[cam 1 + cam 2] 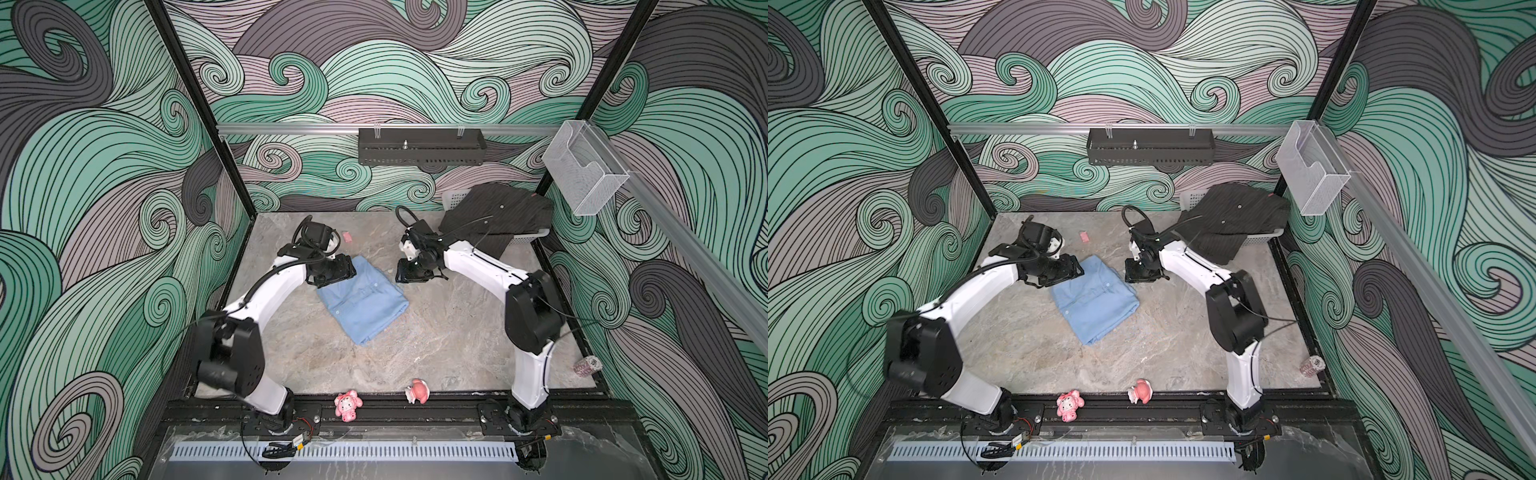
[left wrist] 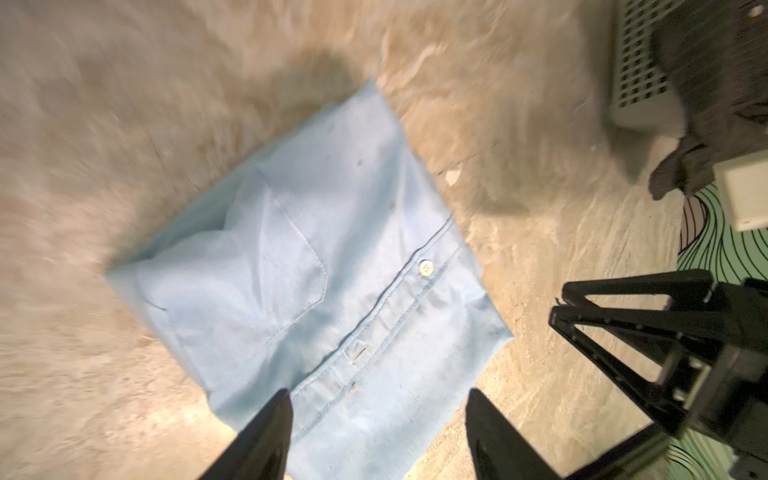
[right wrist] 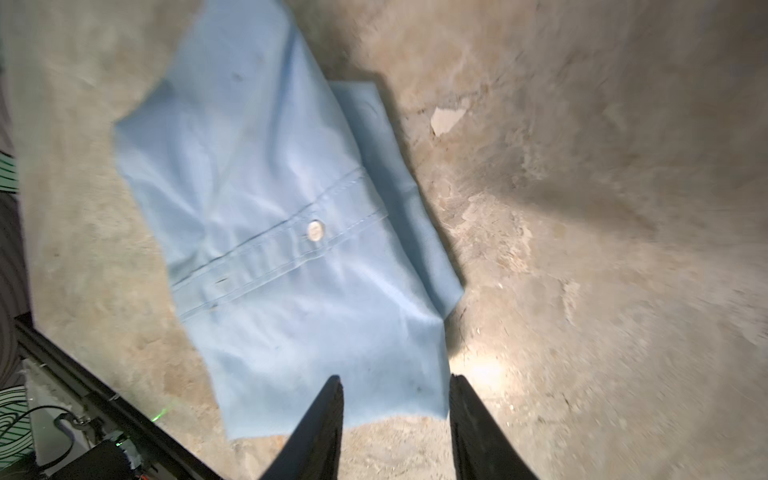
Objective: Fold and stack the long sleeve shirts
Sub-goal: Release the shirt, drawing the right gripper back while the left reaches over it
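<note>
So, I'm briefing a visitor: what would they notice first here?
The folded light blue shirt lies in the middle of the table, the left gripper and right gripper open at its far edge. Then the dark shirt draped over a white basket in the far right corner.

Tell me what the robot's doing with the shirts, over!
Open, empty: left fingers, right fingers. Folded on table: light blue shirt. On basket, unstacked: dark shirt. Nothing blocking.
</note>
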